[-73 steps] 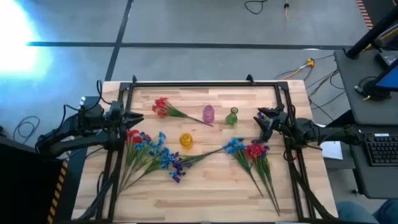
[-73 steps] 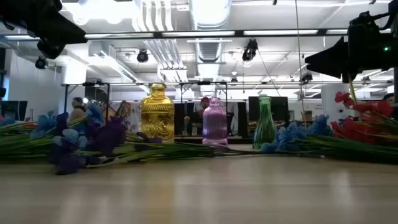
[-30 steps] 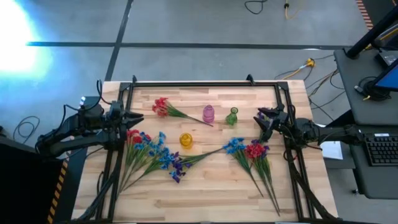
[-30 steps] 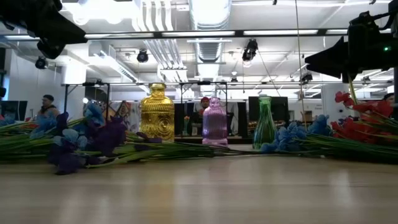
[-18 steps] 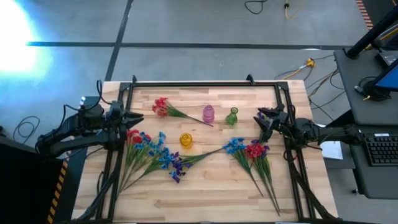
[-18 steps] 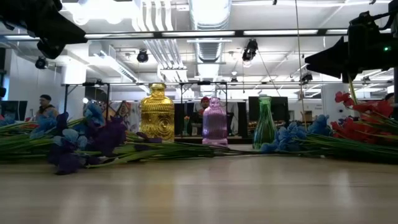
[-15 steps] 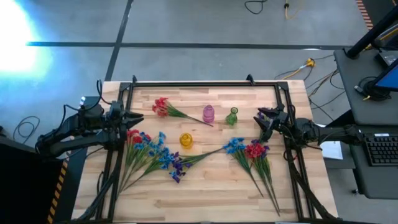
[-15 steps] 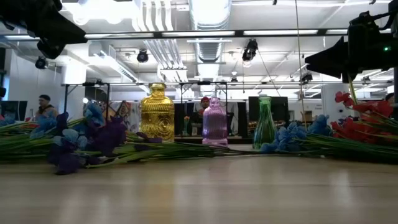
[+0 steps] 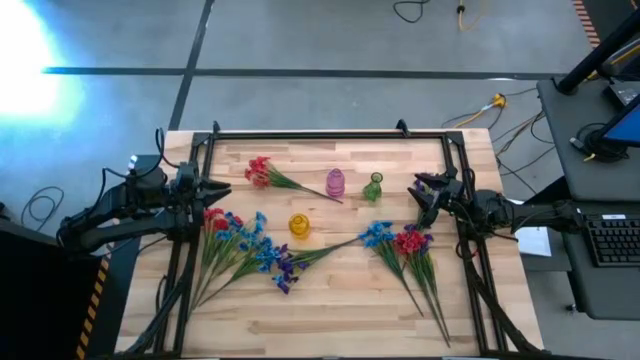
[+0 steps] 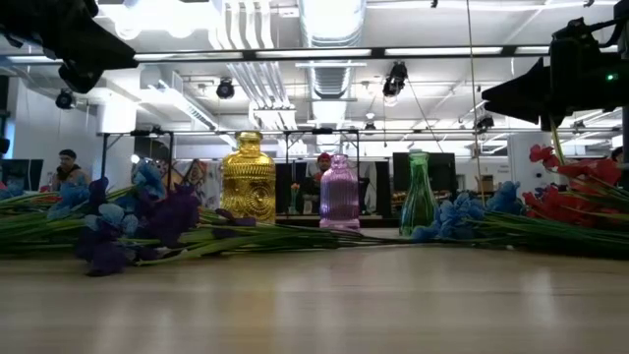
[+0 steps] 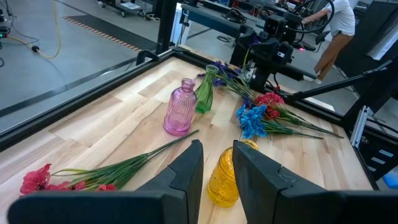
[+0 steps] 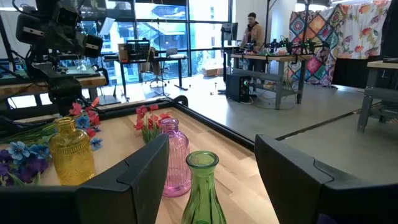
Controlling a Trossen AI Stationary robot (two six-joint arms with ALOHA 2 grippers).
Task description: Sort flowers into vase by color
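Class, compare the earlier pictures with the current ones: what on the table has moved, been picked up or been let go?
Nothing on the table visibly changed. Only a person in the room behind shifted a little. The left gripper and right gripper wait at the table's sides, holding nothing; flowers and vases lie untouched.

A grey keyboard (image 9: pixel 613 240) is lying at the right edge of the high view, while coiled black cables (image 9: pixel 410 10) are trailing across the grey floor at the top.

Flowers (image 9: pixel 245 245) lie scattered on the table (image 9: pixel 330 310) around three small vases (image 9: pixel 335 183).
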